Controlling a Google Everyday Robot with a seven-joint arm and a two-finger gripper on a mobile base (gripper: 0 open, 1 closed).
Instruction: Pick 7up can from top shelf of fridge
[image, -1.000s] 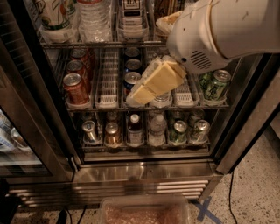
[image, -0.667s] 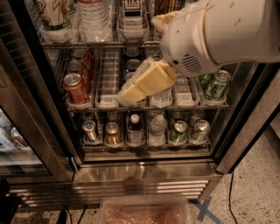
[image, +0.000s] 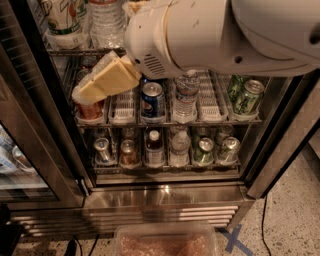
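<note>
One end effector (image: 83, 93) just above red can (image: 90, 111), fridge (image: 165, 198) L side.

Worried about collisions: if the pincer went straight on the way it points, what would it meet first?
Probably the red can at the left of the middle rack; the pincer points down-left just above it, though depth is unclear.

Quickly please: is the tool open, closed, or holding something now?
Tool: cannot be told. It is at the left of the fridge, before a red can.
</note>
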